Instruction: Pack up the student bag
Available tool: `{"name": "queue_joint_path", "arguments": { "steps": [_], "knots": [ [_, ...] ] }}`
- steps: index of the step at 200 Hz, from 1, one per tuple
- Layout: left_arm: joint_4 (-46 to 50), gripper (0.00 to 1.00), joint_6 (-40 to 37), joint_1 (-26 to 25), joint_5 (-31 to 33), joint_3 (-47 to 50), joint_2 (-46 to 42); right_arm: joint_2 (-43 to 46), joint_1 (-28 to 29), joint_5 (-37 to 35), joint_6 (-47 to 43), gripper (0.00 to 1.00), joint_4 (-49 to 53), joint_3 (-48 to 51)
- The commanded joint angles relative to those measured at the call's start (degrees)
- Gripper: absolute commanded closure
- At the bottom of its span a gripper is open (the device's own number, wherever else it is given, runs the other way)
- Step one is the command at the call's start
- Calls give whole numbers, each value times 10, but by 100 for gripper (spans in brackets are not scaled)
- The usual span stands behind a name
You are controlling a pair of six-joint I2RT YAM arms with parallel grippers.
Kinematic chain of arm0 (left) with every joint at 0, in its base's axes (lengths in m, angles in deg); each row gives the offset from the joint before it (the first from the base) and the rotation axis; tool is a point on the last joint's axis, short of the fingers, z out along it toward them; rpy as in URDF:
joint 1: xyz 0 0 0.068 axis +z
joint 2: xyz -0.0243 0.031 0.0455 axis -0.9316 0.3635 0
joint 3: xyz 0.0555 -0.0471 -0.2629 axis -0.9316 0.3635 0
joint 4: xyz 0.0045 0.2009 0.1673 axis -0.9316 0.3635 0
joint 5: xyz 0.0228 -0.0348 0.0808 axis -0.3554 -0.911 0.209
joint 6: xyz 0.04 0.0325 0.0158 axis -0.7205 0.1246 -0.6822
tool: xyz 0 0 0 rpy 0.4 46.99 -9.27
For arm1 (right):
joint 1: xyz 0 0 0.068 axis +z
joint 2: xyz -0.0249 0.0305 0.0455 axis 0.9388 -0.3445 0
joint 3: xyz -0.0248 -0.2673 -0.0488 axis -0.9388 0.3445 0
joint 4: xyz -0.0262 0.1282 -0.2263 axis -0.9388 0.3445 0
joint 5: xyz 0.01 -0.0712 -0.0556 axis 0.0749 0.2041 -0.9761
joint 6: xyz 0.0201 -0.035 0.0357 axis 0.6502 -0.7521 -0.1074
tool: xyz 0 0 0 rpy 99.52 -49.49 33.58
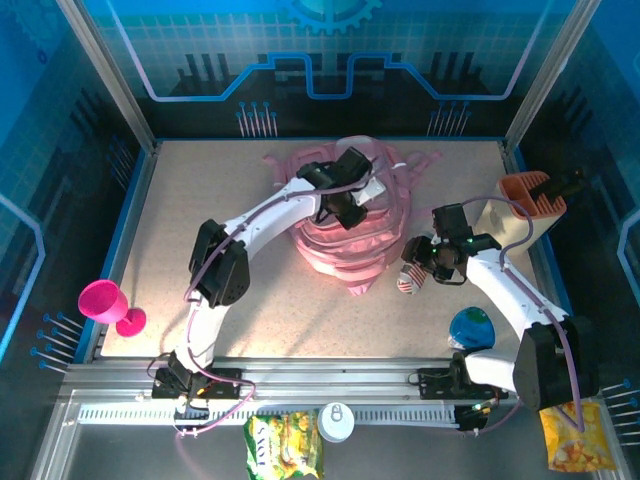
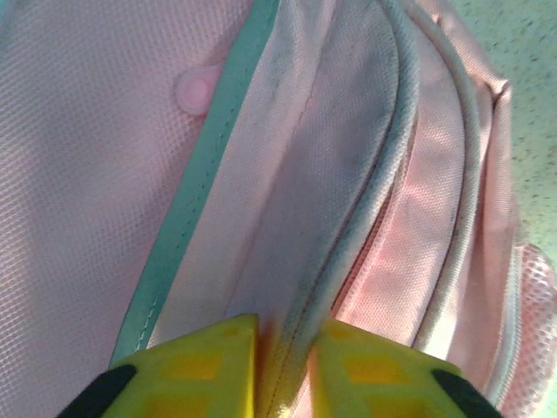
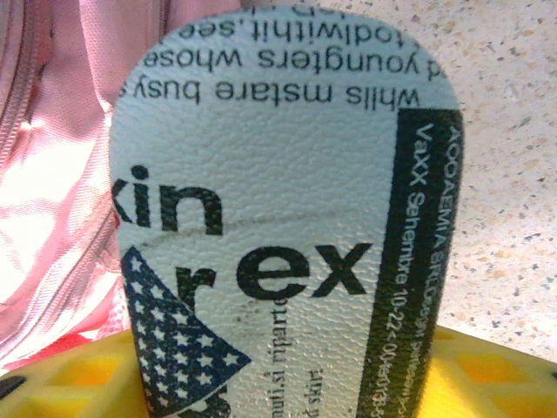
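Observation:
The student bag [image 1: 350, 240], a soft pink backpack, lies crumpled at the middle of the table. My left gripper [image 1: 352, 205] is down on its top. In the left wrist view the yellow fingers [image 2: 209, 366] stand close together, pinching a grey piped seam of the student bag [image 2: 87, 174]. My right gripper [image 1: 420, 268] hovers just right of the bag, shut on a white printed case [image 1: 410, 281]. That case [image 3: 278, 218] has black lettering and a starred blue patch. It stands up between the yellow fingers [image 3: 78, 370], with pink fabric to its left.
A beige-and-orange pen holder [image 1: 525, 205] stands at the right edge. A blue round object [image 1: 470, 327] sits near the right arm's base and a pink goblet [image 1: 110, 305] at the left edge. Snack bags [image 1: 283, 445] and a white lid [image 1: 336, 422] lie beyond the front rail.

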Motion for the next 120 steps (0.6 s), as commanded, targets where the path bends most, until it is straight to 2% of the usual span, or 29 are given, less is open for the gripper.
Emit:
{"name": "queue_joint_path", "arguments": {
  "steps": [1, 35, 67, 120],
  "knots": [
    [25, 82, 34, 33, -87, -40, 9, 15, -10, 31, 16, 38, -25, -14],
    [3, 89, 81, 59, -144, -43, 1, 10, -9, 69, 32, 39, -53, -18],
    [-30, 94, 106, 61, -183, -33, -18, -6, -8, 120, 66, 40, -106, -31],
    [-109, 96, 146, 45, -196, 5, -82, -62, 10, 166, 151, 40, -218, -94]
  ]
}}
